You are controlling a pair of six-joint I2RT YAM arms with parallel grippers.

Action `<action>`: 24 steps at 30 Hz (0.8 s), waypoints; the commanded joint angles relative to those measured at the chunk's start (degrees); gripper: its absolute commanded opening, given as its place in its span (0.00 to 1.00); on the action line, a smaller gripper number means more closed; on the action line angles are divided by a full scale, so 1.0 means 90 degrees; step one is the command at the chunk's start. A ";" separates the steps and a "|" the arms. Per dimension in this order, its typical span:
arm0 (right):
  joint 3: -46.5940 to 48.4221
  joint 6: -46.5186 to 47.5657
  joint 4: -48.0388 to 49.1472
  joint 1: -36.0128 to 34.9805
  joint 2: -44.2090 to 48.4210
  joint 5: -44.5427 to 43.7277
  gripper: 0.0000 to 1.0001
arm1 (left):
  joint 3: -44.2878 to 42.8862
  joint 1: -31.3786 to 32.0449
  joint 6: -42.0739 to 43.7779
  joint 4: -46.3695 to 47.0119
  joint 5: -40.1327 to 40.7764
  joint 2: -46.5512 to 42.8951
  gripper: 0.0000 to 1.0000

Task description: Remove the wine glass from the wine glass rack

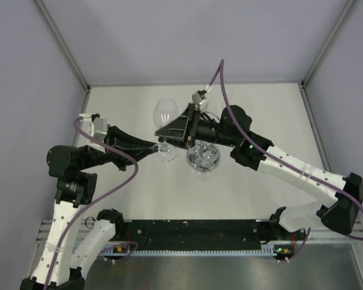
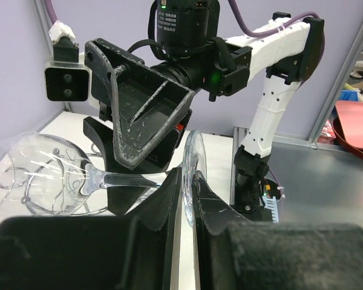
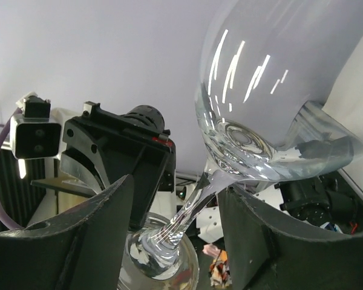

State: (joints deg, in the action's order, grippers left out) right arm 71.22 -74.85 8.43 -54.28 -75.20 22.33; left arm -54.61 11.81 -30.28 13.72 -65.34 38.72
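From my remote station, two arms meet over the table (image 1: 260,115) around one wine glass (image 2: 54,175). The left end effector (image 2: 189,181) is clenched on the glass's round foot; in its own wrist view the disc stands edge-on, pinched between the two dark fingers (image 2: 160,208). From there the stem runs away to that end effector's left, and the bowl sits at the far end of it.

The right end effector (image 3: 178,184) is released. Its wrist view shows the stem passing between its two fingers (image 3: 97,235) with a gap on either side, the bowl just above them and the foot below. In the left wrist view its triangular fingers hang just beyond the left end effector's tips, over the stem.

The wine glass rack (image 1: 202,160) shows from above as a round mirrored base on the table, directly under the right end effector's wrist and just to the right of the left end effector's tips. The glass lies beside that base, not over it. Chrome wire glints low behind the bowl in the left wrist view; I cannot tell whether the glass touches the wire.
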 commanded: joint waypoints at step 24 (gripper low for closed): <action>-0.0042 -0.0355 0.0968 -0.0170 -0.0102 0.0019 0.00 | 0.0657 0.0328 0.0660 0.1113 0.0444 -0.0298 0.04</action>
State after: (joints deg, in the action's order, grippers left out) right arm 70.06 -79.99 12.53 -54.59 -76.18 21.61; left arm -49.39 14.15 -25.06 22.00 -63.55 36.10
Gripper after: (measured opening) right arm 0.058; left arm 0.131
